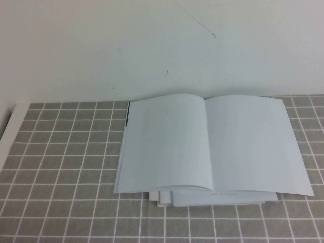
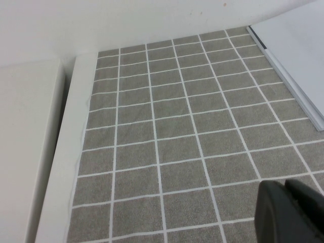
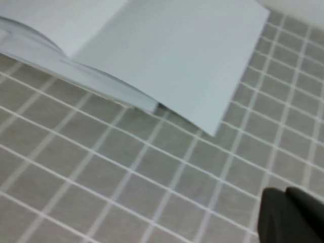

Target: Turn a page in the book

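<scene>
Open book on the tiled cloth

The book [image 1: 210, 144] lies open flat on the grey grid-patterned cloth [image 1: 61, 177], both facing pages blank white. Loose white sheets [image 1: 167, 198] poke out beneath its near edge. Behind stands a plain white wall [image 1: 101, 45]. Neither gripper shows here.

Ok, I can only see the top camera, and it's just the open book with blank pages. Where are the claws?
Observer: The left claw hangs over the grey tiled mat, out past the book's left edge, not touching it.
Operator: And the other one?
Observer: The right claw is above the mat too, near the book's right front corner, apart from it.
Operator: Is it grabbing a page?
Observer: No, that corner lies free, with nothing touching it.
</scene>
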Controlling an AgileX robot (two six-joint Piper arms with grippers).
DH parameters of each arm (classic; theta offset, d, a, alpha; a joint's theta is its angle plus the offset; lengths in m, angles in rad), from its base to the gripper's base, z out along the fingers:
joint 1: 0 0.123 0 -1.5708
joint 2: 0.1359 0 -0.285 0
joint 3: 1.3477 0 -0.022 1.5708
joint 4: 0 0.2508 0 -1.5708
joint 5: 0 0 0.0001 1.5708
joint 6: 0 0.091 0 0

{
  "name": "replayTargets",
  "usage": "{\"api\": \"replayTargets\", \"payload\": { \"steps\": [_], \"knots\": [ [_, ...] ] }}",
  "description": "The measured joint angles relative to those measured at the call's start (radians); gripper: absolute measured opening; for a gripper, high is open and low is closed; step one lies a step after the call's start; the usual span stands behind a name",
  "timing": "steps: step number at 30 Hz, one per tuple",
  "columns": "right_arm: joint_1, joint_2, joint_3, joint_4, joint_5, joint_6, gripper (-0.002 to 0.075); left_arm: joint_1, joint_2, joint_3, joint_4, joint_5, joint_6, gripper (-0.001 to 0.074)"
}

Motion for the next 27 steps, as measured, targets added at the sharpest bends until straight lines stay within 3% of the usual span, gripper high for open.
{"api": "replayTargets", "payload": {
  "steps": [7,11,18,27],
  "knots": [
    [0.0,-0.078,0.022,-0.199,-0.03,-0.039,-0.0002,0.0,0.0,0.0,0.0,0.002,0.0,-0.0004],
    [0.0,-0.166,0.121,-0.212,-0.169,-0.025,-0.0002,0.0,0.0,0.0,0.0,0.002,0.0,-0.0004],
    [-0.001,-0.289,0.405,-0.181,-0.531,0.187,-0.0002,0.0,-0.002,0.0,0.0,0.004,0.0,-0.0004],
    [-0.041,-0.292,0.426,-0.139,-0.412,0.311,-0.0002,0.0,-0.002,-0.001,0.0,0.006,-0.004,-0.0004]
  ]
}}
